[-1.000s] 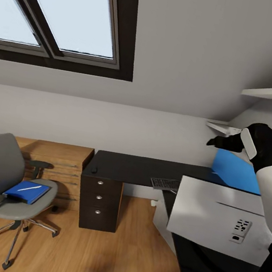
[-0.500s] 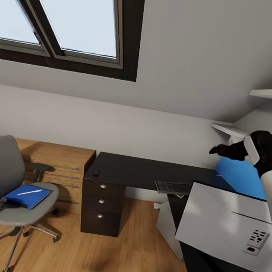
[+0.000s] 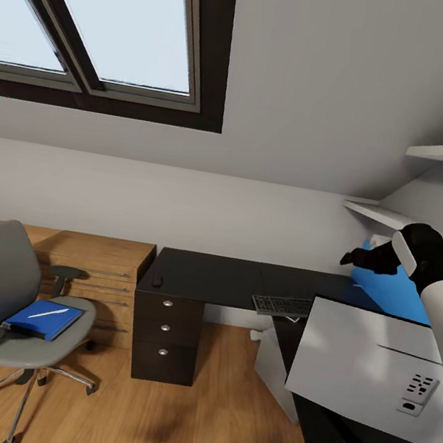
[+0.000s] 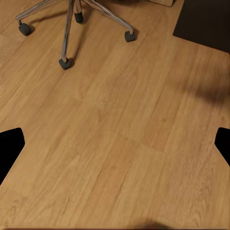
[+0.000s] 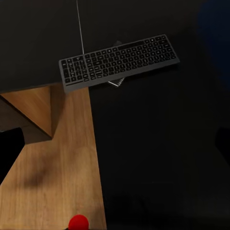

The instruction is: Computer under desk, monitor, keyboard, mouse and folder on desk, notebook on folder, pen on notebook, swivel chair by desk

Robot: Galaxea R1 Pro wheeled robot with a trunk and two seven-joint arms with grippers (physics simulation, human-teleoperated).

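Sloped grey walls with a dark-framed skylight (image 3: 103,21) rise over a wooden floor (image 3: 216,422) in my head view. My long black desk with three silver-knobbed drawers (image 3: 212,278) runs along the back wall. A small black rounded mouse (image 3: 157,281) lies near its left end, and a flat dark grey keyboard (image 3: 281,306) lies at the front edge, its long axis along the desk. At the left, the grey padded swivel chair with chrome wheeled base (image 3: 12,309) stands apart from the desk. On its seat lies the bright blue flat folder (image 3: 43,319), and the thin white pen (image 3: 48,312) lies slanted on top. The light grey-white back of the monitor is close at the right. My right gripper (image 3: 352,258) is above the desk; whether it is closed I cannot tell.

From my left wrist I see the floor and the chair's chrome legs (image 4: 76,19); my two dark fingertips (image 4: 10,146) stand wide apart, released.

From my right wrist the keyboard (image 5: 120,61) lies slightly slanted, partly over the desk edge (image 5: 143,143).
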